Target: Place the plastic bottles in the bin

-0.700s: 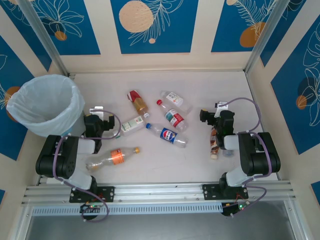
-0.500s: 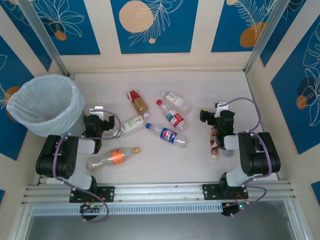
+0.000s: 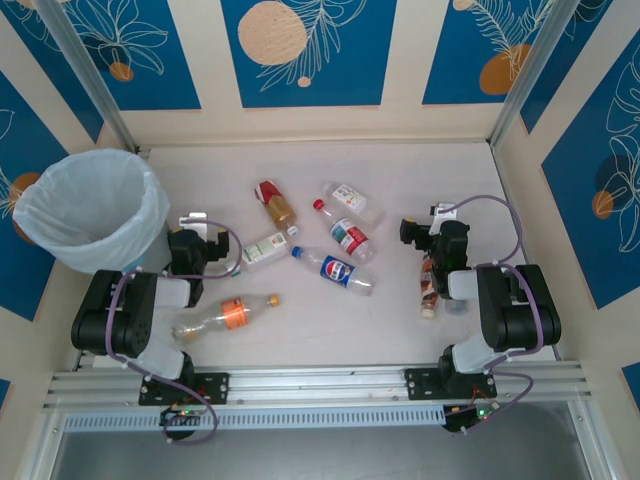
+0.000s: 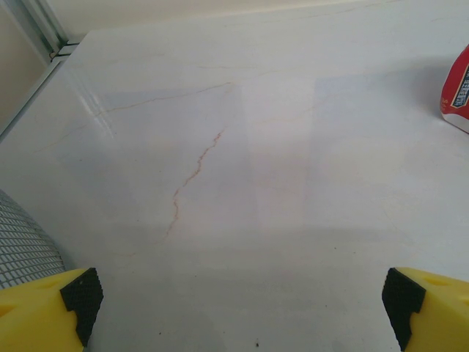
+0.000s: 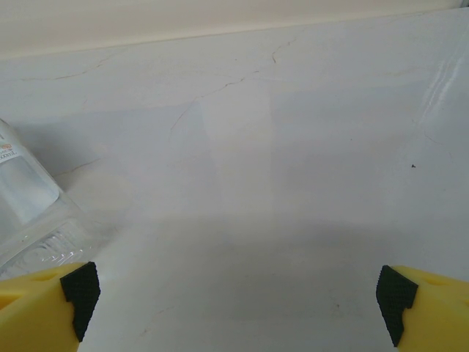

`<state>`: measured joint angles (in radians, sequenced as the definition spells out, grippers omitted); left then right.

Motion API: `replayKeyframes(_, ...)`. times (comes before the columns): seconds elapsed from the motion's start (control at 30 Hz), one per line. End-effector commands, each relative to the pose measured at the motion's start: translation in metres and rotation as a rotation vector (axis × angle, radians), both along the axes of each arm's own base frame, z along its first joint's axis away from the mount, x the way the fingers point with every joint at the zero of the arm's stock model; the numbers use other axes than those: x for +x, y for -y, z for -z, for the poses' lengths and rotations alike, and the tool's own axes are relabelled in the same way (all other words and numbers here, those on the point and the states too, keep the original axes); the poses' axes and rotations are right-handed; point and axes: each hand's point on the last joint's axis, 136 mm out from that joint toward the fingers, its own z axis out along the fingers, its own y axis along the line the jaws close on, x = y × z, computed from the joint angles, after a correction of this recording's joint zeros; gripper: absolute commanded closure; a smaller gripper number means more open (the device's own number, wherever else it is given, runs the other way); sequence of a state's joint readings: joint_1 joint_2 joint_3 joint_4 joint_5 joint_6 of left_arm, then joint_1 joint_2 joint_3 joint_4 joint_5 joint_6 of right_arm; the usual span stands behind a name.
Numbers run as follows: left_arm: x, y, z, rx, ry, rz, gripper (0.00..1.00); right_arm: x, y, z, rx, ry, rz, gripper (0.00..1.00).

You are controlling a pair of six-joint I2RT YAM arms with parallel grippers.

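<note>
On table [image 3: 330, 335], eight bottles [image 3: 338, 271] lie scattered; bin [image 3: 90, 210] at left. Left gripper [image 4: 242, 304] jaws apart, empty; right gripper [image 5: 238, 301] same.

A pale, stone-look table [image 3: 320, 335] forms the floor of the booth. Behind the table stands a cream wall [image 3: 402, 60] set with blue panels [image 3: 330, 70] drawn with white leaves and a pale orange disc [image 3: 272, 32]. Similar walls close the table's left and right sides. Two metal posts [image 3: 85, 70] slant up from the table's far corners. Along its near edge runs a metal rail [image 3: 320, 380], with a slotted strip [image 3: 300, 420] beyond it. The tabletop carries thin veins — one reddish hairline [image 4: 192, 176] — and a soft, even sheen of light.
</note>
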<state>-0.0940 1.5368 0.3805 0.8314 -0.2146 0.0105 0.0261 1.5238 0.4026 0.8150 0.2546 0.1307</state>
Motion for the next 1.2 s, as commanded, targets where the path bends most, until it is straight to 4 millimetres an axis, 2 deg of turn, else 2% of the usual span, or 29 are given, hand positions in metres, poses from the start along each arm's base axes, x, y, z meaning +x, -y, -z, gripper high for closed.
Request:
replayKeyframes(0.0,0.004,0.001,-0.010,0.005,0.038,-0.002,0.01,0.000,0.002,-0.005,0.011,0.028,0.007,0.01)
replayKeyframes(0.3,0.004,0.002,-0.011,0.006,0.042,0.007,0.01,-0.001,0.001,-0.007,0.009,0.029,0.004,0.01)
replayKeyframes(0.43,0.005,0.004,-0.015,0.008,0.028,0.018,0.01,-0.001,0.000,-0.015,0.013,0.036,-0.005,0.01)
replayKeyframes(0.63,0.001,0.002,-0.042,0.009,-0.008,0.005,0.01,-0.008,0.004,-0.030,0.022,0.044,0.013,0.01)
replayKeyframes(0.73,-0.006,-0.010,-0.064,-0.012,0.005,-0.081,0.01,-0.010,0.005,-0.041,0.024,0.044,0.019,0.01)
replayKeyframes(0.83,-0.020,-0.023,-0.080,-0.115,-0.066,-0.224,0.01,-0.012,0.009,-0.058,0.049,0.050,0.054,0.01)
replayKeyframes(0.97,-0.049,-0.023,-0.091,-0.287,-0.143,-0.375,0.01,-0.017,0.018,-0.075,0.168,0.005,0.149,0.01)
replayKeyframes(1.03,-0.068,-0.016,-0.091,-0.383,-0.189,-0.438,0.01,-0.020,0.018,-0.079,0.231,-0.047,0.175,0.01)
replayKeyframes(1.17,-0.094,0.008,-0.087,-0.457,-0.281,-0.431,0.01,-0.024,0.008,-0.082,0.304,-0.050,0.146,0.01)
